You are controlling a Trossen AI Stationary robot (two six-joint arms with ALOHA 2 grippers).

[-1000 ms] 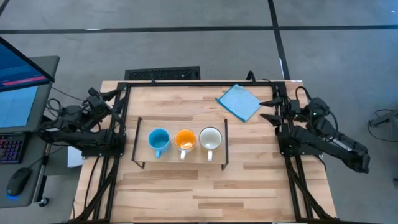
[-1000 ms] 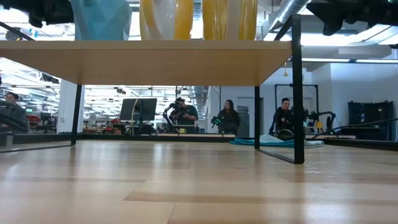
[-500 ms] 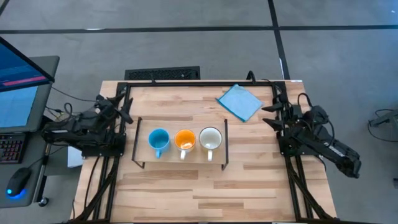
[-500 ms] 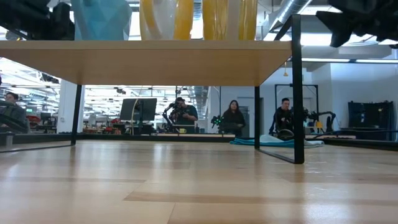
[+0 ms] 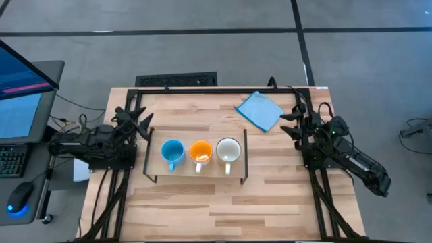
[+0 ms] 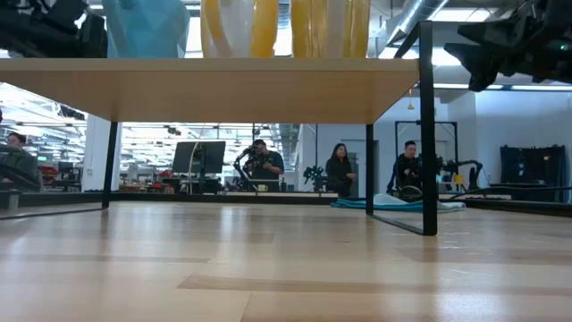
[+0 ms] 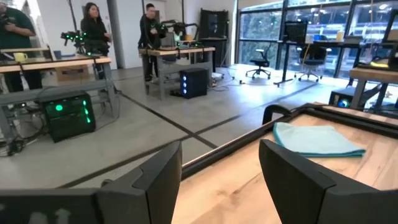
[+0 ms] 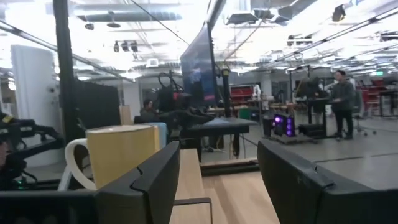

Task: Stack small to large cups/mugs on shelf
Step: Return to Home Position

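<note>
Centrally, blue mug [image 5: 172,152], orange mug [image 5: 200,152] and white mug [image 5: 229,150] line the shelf [image 5: 196,136]. Left gripper [image 5: 144,125] and right gripper [image 5: 286,123] flank it, fingers spread, empty.

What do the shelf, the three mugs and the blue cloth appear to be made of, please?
The shelf looks like a matte light-wood board with visible grain, on thin black legs, probably metal wire. The blue mug, orange mug and white mug have smooth, evenly coloured walls: likely glazed ceramic, though plastic is possible. The cloth looks like soft matte fabric, lying flat.
</note>
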